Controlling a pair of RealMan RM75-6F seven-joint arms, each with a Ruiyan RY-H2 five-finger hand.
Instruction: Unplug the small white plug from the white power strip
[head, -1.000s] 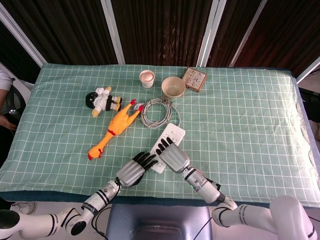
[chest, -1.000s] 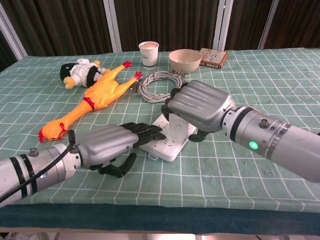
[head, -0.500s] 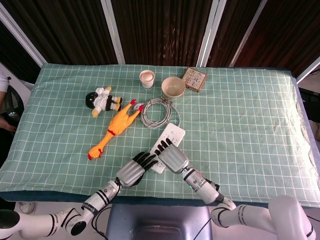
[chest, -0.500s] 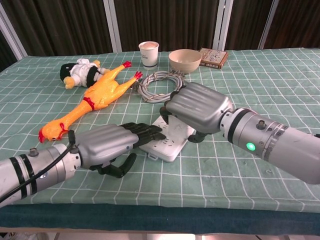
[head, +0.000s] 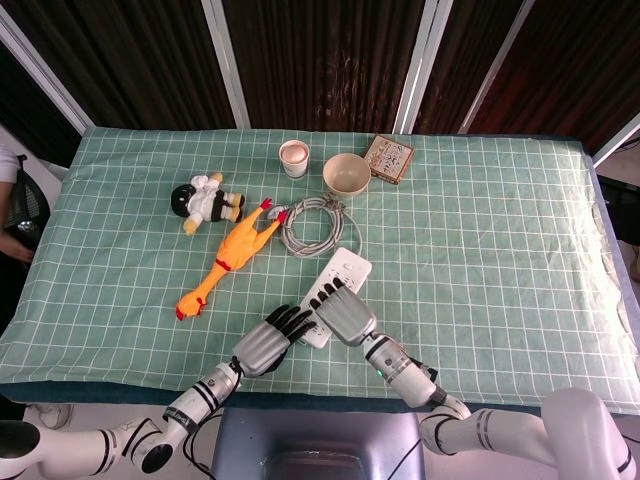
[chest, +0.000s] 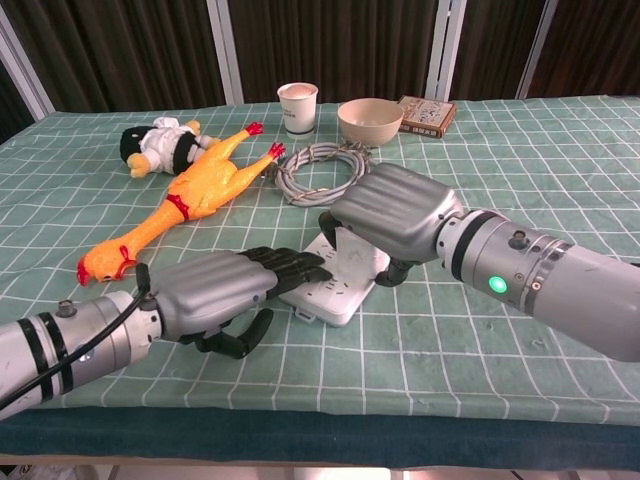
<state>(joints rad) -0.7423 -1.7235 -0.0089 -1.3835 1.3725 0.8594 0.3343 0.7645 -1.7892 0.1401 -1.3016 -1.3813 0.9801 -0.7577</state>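
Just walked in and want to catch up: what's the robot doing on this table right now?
Both hands are on the white power strip near the table's front edge. The left hand lays its fingers flat on the strip's near end. The right hand is curled over the strip's middle, where the small white plug stands; whether it grips the plug can't be told. The plug looks seated.

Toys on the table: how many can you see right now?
2. The rubber chicken lies left of the coiled cable; the plush doll sits beyond it, further left. None seems hidden behind the hands.
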